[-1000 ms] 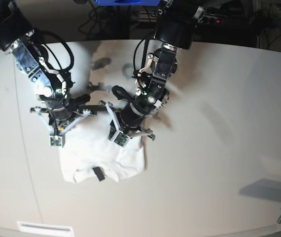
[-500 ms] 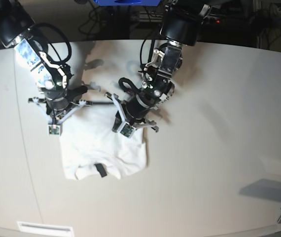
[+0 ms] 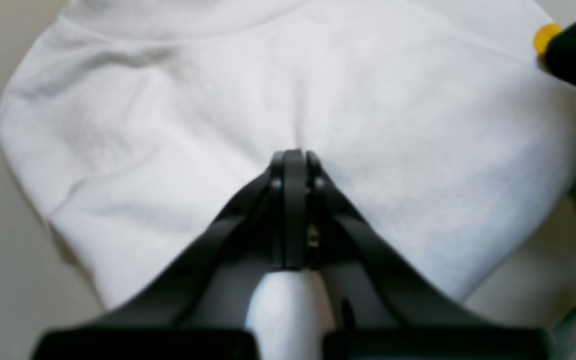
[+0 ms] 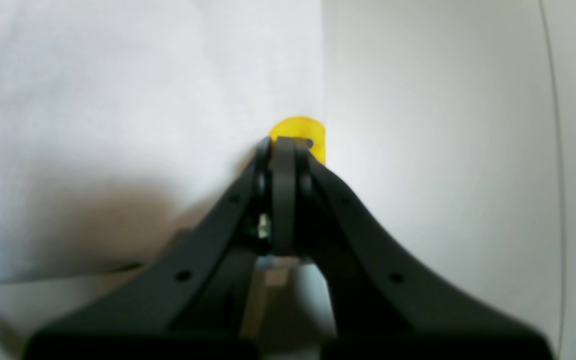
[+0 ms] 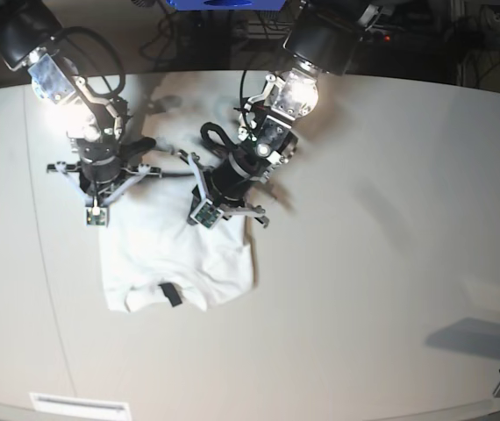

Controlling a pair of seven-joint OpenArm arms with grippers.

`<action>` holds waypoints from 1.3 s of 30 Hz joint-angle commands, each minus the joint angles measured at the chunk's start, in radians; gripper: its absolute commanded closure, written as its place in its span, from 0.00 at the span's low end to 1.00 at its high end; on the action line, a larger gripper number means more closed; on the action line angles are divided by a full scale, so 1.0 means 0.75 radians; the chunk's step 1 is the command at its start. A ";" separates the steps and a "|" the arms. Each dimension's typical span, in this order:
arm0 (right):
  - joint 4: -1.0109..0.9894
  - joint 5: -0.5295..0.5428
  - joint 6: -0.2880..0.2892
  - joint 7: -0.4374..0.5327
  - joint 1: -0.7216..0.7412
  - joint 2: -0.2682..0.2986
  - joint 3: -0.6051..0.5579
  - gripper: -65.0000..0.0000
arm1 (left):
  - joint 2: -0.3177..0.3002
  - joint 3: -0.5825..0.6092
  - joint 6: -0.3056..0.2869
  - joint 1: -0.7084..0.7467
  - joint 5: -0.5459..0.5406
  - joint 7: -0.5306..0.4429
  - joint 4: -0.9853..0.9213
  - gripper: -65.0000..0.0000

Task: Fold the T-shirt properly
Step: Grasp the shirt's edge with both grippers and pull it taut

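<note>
Mid-fold: both grippers clamped on the T-shirt's far edge.
T-shirt (image 5: 175,263) lies plain side up toward the table's (image 5: 390,263) left edge; left gripper (image 3: 294,160) and right gripper (image 4: 284,145) pinch fabric. Next, likely: keep hold of that edge, drag the T-shirt back, away from the front.

No lettering can be read anywhere; the T-shirt (image 5: 175,263) shows only plain white cloth.

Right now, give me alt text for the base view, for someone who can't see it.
Two black robot arms reach down from the top onto a white T-shirt lying plain side up on a pale table. The left gripper and right gripper are shut at its far edge. A black neck label shows near the front edge.
</note>
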 commanded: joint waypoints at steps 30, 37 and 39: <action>0.285 -0.087 -0.006 -0.085 -0.372 0.016 0.295 1.00 | -0.117 0.207 -0.065 0.288 0.318 0.215 0.245 1.00; 0.338 -0.087 -0.006 -0.089 -0.433 0.010 0.295 1.00 | -0.168 0.205 -0.065 0.329 0.318 0.215 0.300 1.00; 0.366 -0.087 -0.006 -0.089 -0.449 0.010 0.295 1.00 | -0.172 0.205 -0.065 0.329 0.318 0.215 0.306 1.00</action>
